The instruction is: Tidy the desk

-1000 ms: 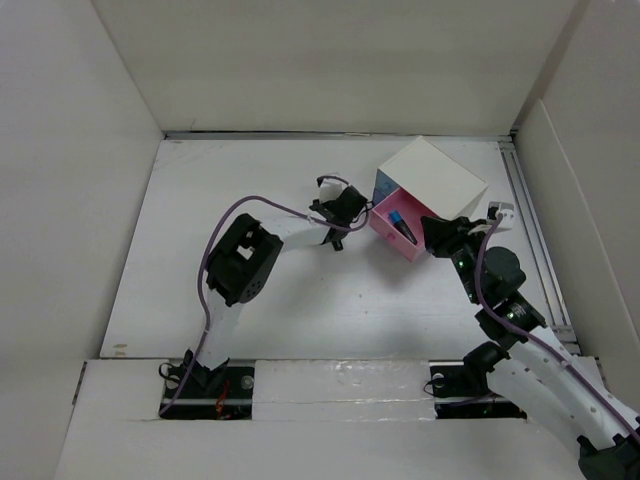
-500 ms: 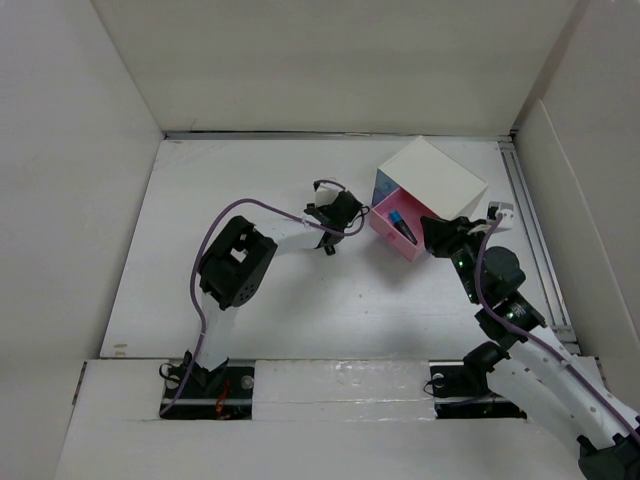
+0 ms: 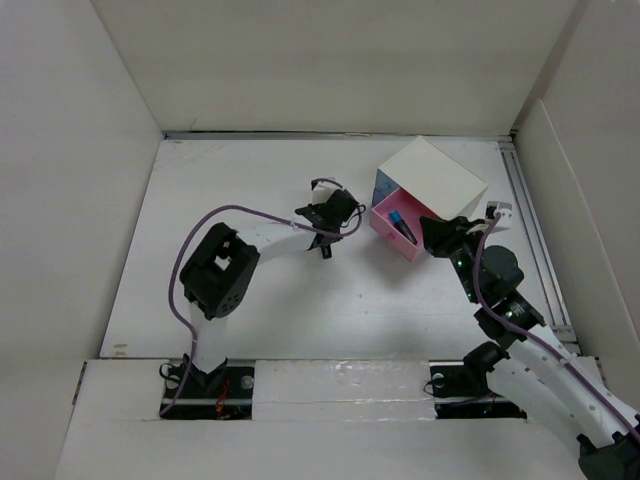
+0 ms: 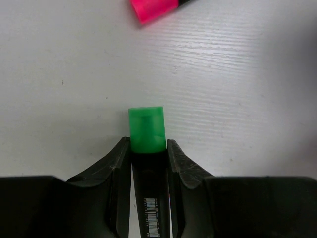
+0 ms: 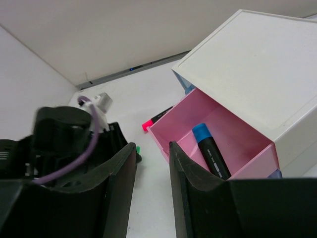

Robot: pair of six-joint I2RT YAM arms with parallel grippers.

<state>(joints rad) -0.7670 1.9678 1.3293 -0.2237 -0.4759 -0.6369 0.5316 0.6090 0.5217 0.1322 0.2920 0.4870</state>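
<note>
1. Green-capped marker [image 4: 146,130] pinched in left gripper [image 4: 147,145], low over the wide white desk [image 3: 300,310].
2. Pink marker [image 4: 153,9] lying just beyond.
3. Pink drawer [image 5: 225,130] open from white box [image 5: 257,64], holding blue-capped marker [image 5: 210,153].
4. Right gripper [image 5: 152,151] beside drawer, narrowly parted, empty.
</note>
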